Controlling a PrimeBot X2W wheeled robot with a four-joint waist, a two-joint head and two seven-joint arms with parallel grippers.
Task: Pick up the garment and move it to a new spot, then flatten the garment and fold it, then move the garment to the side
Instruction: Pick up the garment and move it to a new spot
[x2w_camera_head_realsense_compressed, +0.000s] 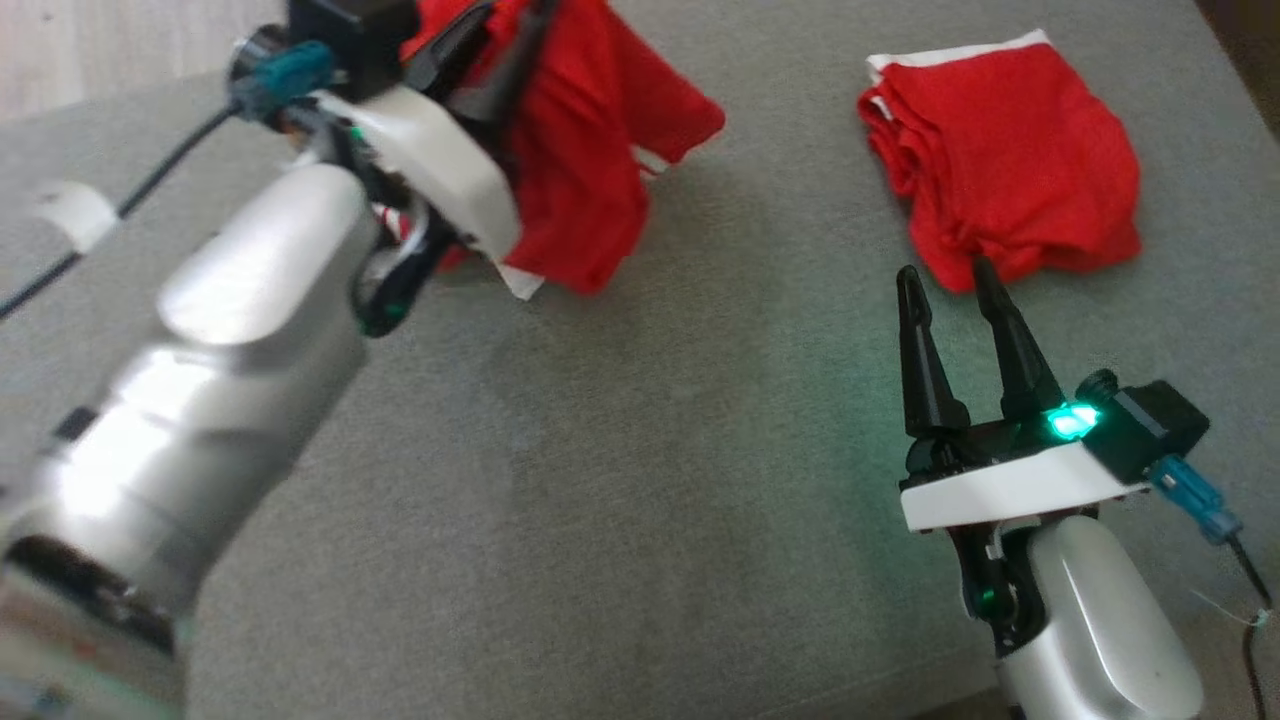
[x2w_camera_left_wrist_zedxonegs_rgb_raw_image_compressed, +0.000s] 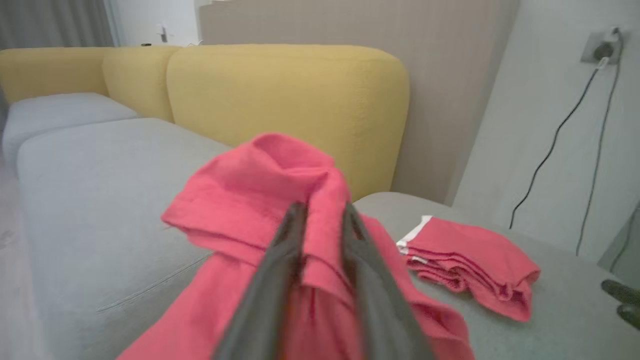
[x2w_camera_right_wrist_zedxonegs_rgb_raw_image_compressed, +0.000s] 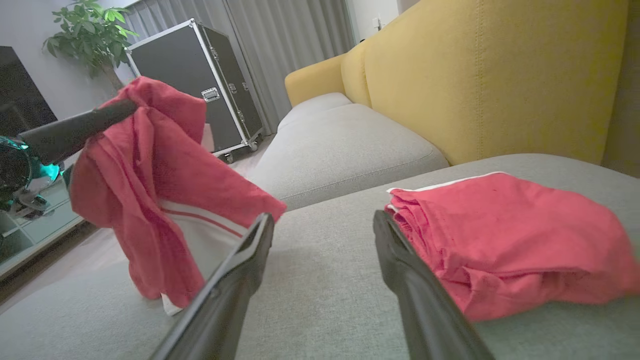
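A red garment (x2w_camera_head_realsense_compressed: 580, 150) with white trim hangs crumpled from my left gripper (x2w_camera_head_realsense_compressed: 500, 30), lifted over the back left of the grey sofa seat (x2w_camera_head_realsense_compressed: 640, 450). In the left wrist view the two dark fingers pinch a bunched fold of the garment (x2w_camera_left_wrist_zedxonegs_rgb_raw_image_compressed: 260, 190), so the left gripper (x2w_camera_left_wrist_zedxonegs_rgb_raw_image_compressed: 322, 210) is shut on it. The right wrist view has the garment (x2w_camera_right_wrist_zedxonegs_rgb_raw_image_compressed: 150, 165) dangling with its lower end touching the seat. My right gripper (x2w_camera_head_realsense_compressed: 947, 272) stands open and empty at the right, its fingertips just short of a folded red garment (x2w_camera_head_realsense_compressed: 1010, 160).
The folded red garment (x2w_camera_right_wrist_zedxonegs_rgb_raw_image_compressed: 510, 235) lies at the seat's back right. A yellow backrest (x2w_camera_left_wrist_zedxonegs_rgb_raw_image_compressed: 285, 95) runs behind the seat. A black wheeled case (x2w_camera_right_wrist_zedxonegs_rgb_raw_image_compressed: 200, 80) and a plant (x2w_camera_right_wrist_zedxonegs_rgb_raw_image_compressed: 90, 30) stand on the floor beyond. Cables (x2w_camera_left_wrist_zedxonegs_rgb_raw_image_compressed: 550, 145) hang on the wall.
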